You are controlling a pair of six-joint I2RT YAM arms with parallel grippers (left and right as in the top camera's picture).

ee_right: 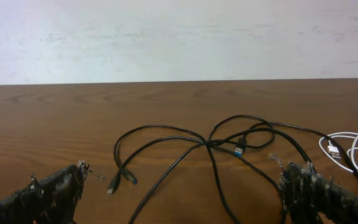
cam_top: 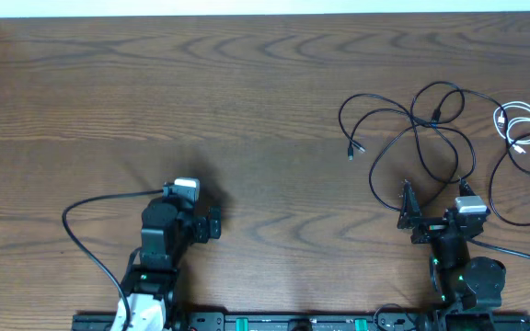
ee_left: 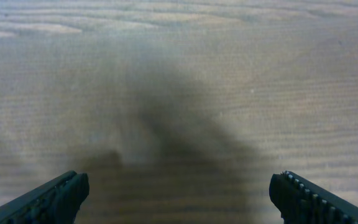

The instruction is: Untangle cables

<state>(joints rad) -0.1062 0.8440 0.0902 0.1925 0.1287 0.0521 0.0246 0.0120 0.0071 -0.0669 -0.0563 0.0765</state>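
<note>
Rightward, cables (ee_right: pixel 209 143) sprawl short of table (cam_top: pixel 247 92) far edge; wide wood leftward.

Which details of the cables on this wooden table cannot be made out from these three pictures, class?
- Thin black cords: which strand lies on top at each crossing, overhead view; too small.
- Thin white cord: its right part, right wrist view; cut off by the right edge.
- Left wrist view: only blurred brown wooden table; no cords in frame.
</note>
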